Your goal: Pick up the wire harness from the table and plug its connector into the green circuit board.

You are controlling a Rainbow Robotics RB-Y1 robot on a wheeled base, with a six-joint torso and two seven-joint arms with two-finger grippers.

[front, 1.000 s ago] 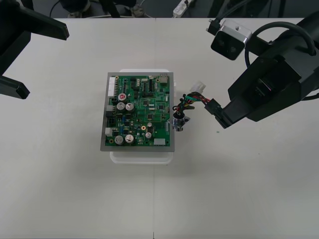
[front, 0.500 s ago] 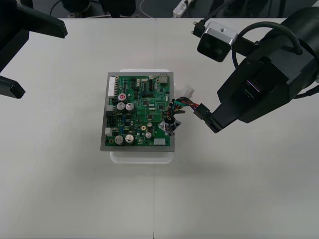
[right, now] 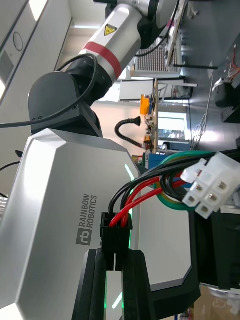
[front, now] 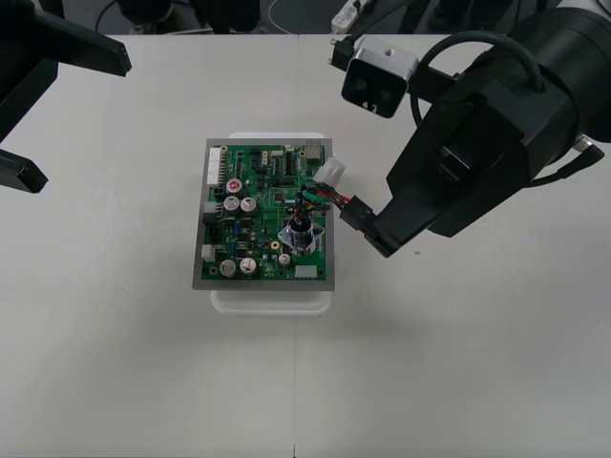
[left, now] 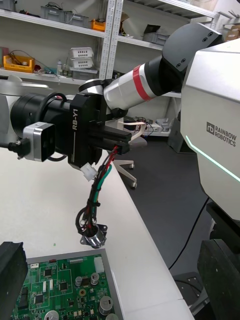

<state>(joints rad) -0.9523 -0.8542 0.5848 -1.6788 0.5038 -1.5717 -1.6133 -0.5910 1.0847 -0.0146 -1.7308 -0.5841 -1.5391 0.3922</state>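
Observation:
The green circuit board (front: 258, 215) lies on its white base (front: 272, 299) mid-table. My right gripper (front: 368, 223) hovers just off the board's right edge, shut on the harness's small black plug (right: 116, 234). From the plug, red, black and green wires (front: 325, 197) run left past a white connector (front: 331, 172). The round metal socket (front: 299, 235) dangles over the board's right part. In the left wrist view the socket (left: 94, 235) hangs just above the board (left: 60, 287). My left gripper (front: 86, 119) stays open at the far left.
The table's far edge and dark floor with cables run along the top of the front view. Bare table lies left of, right of and in front of the board. The right arm's bulky wrist and camera (front: 377, 78) loom over the table's right side.
My right gripper has carried the harness leftward. The dangling socket has moved from beside the board's right edge to over the board. The left arm has not moved.

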